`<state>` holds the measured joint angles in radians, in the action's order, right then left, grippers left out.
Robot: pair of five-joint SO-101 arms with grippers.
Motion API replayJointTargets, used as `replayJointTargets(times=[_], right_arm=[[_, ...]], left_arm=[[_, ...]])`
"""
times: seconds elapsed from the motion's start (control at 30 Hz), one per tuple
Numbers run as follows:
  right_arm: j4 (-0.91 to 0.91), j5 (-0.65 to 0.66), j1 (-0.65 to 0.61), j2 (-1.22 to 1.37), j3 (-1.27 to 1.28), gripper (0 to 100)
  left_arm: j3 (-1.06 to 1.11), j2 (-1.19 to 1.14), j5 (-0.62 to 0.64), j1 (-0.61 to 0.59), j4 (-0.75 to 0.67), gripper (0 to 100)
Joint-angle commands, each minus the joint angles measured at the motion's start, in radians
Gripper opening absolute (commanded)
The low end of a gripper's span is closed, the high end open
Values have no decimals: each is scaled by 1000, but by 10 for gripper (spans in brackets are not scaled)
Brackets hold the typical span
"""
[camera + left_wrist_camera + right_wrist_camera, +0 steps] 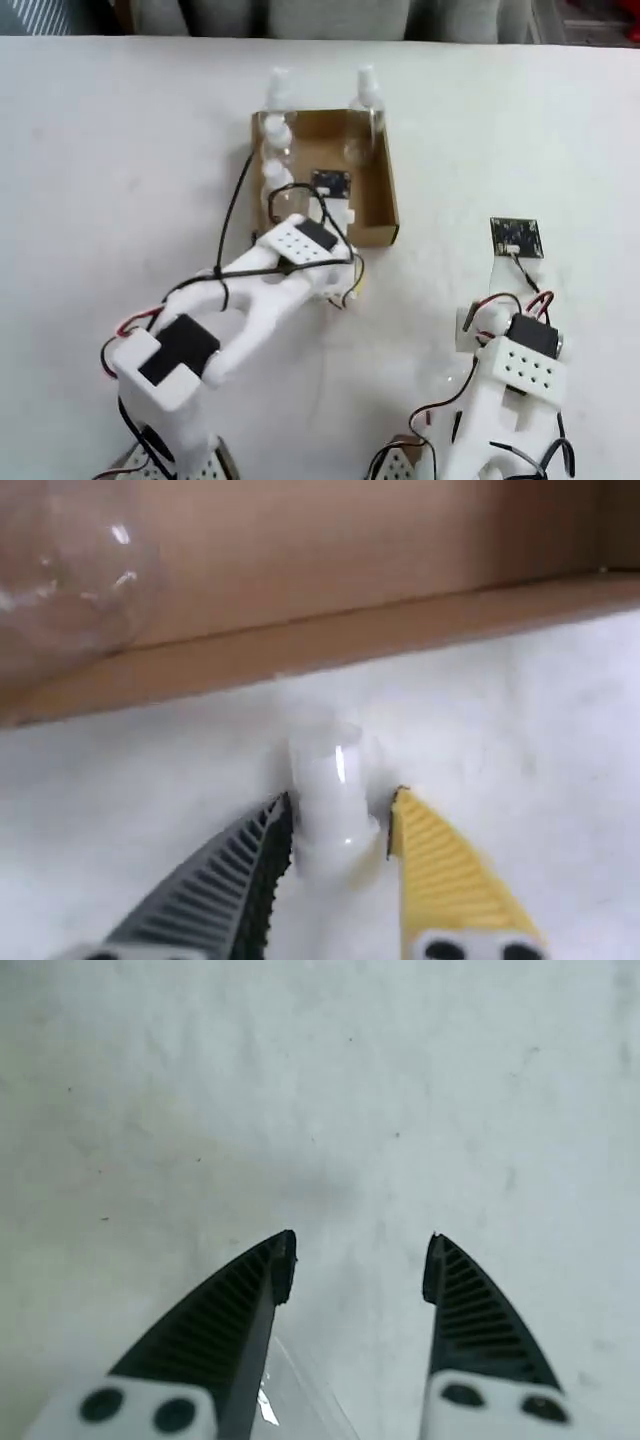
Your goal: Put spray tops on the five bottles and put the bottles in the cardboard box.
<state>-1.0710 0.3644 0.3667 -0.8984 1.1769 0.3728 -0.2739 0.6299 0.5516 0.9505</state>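
My left claw [338,820] is clenched on a white, translucent spray top [328,780]. Its grey finger [240,870] and yellow finger [440,870] press against either side of it. The spray top stands upright over the white surface [540,710], just beside a wall of the cardboard box [330,540]. I cannot tell whether a bottle hangs beneath it. A clear bottle [60,570] shows against the cardboard, beyond the spray top.

In the high view, the left arm [250,290] stretches to the box's near corner on its own side, and its wrist covers that corner. The box lies open on the surface. Inside it, clear bottles with white tops [277,130] stand in a row along the wall on the left arm's side. Another white-topped bottle [366,90] stands at the far corner on the opposite side. I cannot count the bottles with certainty, because they overlap and the wrist hides part of the row.

My right claw [355,1260] is released. Its two dark fingers are spread wide over bare surface and touch nothing. It sits well apart from the box, nearer to me than the box's near wall and off to the right arm's side.
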Motion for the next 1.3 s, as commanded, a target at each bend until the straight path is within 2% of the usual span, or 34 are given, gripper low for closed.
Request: replayJointTargets(times=[0.0,0.07,0.27,0.37,0.53,0.63,0.77,0.9,1.0,1.27], right_arm=[[8,12,-2,1,-11,177],[8,12,-2,1,-11,177],[4,12,-2,-8,-23,179],[-102,41,7,-7,-123,180],[-446,338,-16,1,-278,180],[-535,528,-10,1,-282,180],[-542,664,38,1,-230,180],[-535,855,51,2,-138,180],[-532,881,85,2,-114,180],[-351,876,88,12,52,181]], left_arm=[[-26,-2,-14,16,6,7],[-26,-2,-21,21,23,41],[-26,21,-129,15,91,20],[18,68,-195,1,92,20],[161,194,-264,-10,5,20],[258,280,-285,-10,-75,20],[354,361,-284,-10,-170,20],[391,398,-284,-33,-203,20],[391,400,-284,-48,-201,20],[397,404,-284,-48,-199,20]])
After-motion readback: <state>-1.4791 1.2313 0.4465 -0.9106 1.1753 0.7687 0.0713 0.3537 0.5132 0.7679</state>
